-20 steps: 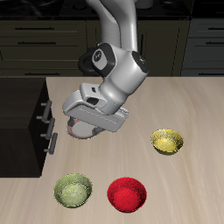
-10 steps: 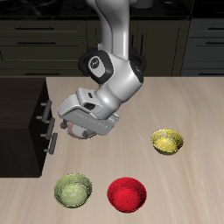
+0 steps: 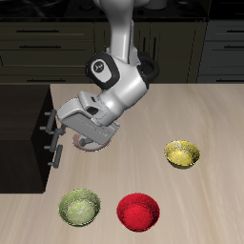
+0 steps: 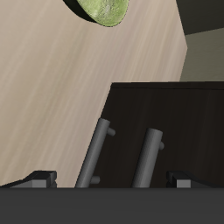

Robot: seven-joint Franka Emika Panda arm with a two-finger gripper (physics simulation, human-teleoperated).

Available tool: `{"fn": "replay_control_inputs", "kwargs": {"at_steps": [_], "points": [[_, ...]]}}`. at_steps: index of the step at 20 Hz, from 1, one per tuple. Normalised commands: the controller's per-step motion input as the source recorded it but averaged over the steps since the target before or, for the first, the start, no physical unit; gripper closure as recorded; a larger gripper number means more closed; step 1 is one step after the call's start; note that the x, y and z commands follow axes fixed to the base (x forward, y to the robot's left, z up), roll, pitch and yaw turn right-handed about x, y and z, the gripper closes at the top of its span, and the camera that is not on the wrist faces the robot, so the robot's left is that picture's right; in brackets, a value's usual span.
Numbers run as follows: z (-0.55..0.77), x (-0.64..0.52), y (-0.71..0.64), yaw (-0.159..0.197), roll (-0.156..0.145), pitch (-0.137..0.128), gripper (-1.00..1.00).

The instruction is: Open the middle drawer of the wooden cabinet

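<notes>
Dark wooden cabinet [image 3: 27, 133]: set at the table's side edge, drawer fronts faced toward the gripper.
Middle drawer [image 4: 153, 157]: seen shut, silver bar handle just ahead of the fingertips.
Gripper [image 3: 63, 143]: held level at the handles, fingers spread, nothing gripped.
Bowls: green [image 3: 79, 207], red [image 3: 139, 212], yellow [image 3: 181, 153], placed toward the table's front edge.

The wooden cabinet [image 3: 24, 133] is a low, boxy, near-black block standing at the tabletop's edge, its flat top dark and its drawer fronts facing across the tabletop; the middle drawer [image 3: 43, 139] sits flush with its neighbours, shut; its short silver bar handle [image 4: 147, 156] stands off the dark front.
</notes>
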Motion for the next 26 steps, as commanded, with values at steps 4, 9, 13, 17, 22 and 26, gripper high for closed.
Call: {"fn": "replay_control_inputs", "kwargs": {"at_steps": [4,9,13,17,22,26], "points": [[-0.17,0.00,-0.19,0.048,-0.038,0.000,-1.00],[-0.16,0.03,-0.13,0.065,-0.044,-0.024,-1.00],[-0.08,-0.03,-0.21,0.061,-0.069,-0.021,-1.00],[0.07,-0.05,-0.21,0.031,-0.058,-0.049,-1.00],[0.05,-0.20,-0.25,-0.003,-0.062,-0.023,-1.00],[0.20,-0.13,-0.10,0.003,-0.013,-0.035,-1.00]]}}
